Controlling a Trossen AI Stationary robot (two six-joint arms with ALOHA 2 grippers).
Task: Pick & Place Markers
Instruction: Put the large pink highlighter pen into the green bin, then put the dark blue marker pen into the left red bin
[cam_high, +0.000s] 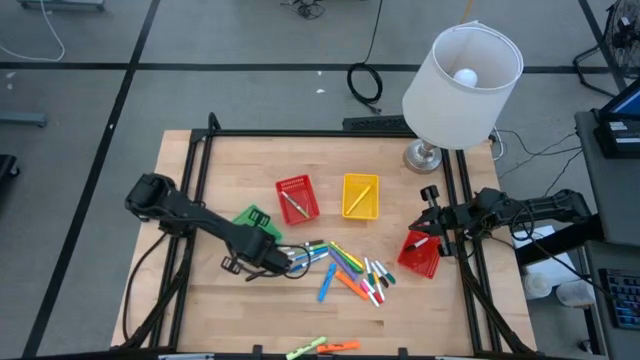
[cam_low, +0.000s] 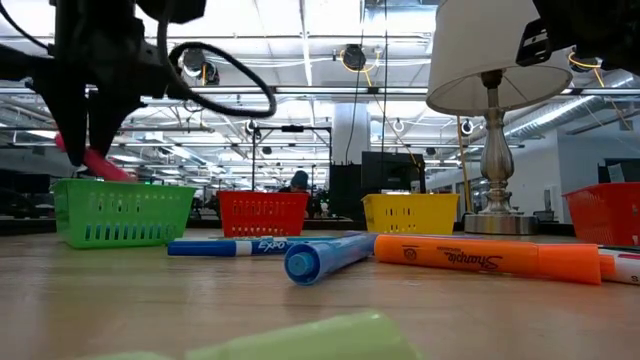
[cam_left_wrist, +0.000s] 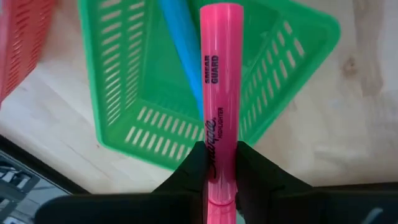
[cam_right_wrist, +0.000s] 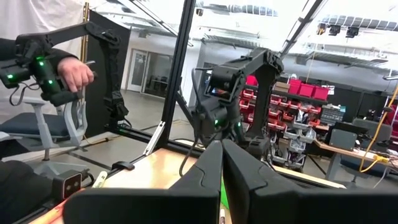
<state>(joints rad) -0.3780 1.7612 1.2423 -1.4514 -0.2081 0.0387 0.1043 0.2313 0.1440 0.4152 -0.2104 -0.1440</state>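
My left gripper (cam_left_wrist: 222, 163) is shut on a pink highlighter marker (cam_left_wrist: 220, 74) and hangs over the near edge of the green basket (cam_left_wrist: 124, 93). A blue marker (cam_left_wrist: 180, 50) lies inside that basket. In the low view the pink marker (cam_low: 97, 162) is above the green basket (cam_low: 120, 212). Several loose markers (cam_high: 345, 265) lie in a heap on the table, right of the left gripper (cam_high: 264, 246). My right gripper (cam_right_wrist: 222, 163) is shut on nothing, raised at the table's right edge (cam_high: 430, 215). My left gripper pinches the pink marker's barrel (cam_left_wrist: 219, 155) between its two fingers (cam_left_wrist: 194, 167), near the marker's rear end. The fingers slant downward from the table's left. The marker lies crosswise to them, at a wide angle to their line. It is lifted clear, its free end (cam_left_wrist: 221, 12) over the green basket.
A red basket (cam_high: 297, 198) and a yellow basket (cam_high: 360, 195) stand mid-table, and another red basket (cam_high: 420, 255) stands below the right gripper. A lamp (cam_high: 460, 70) stands at the far right. More markers (cam_high: 322, 347) lie at the near edge. A person's hand (cam_right_wrist: 76, 73) shows beyond the table.
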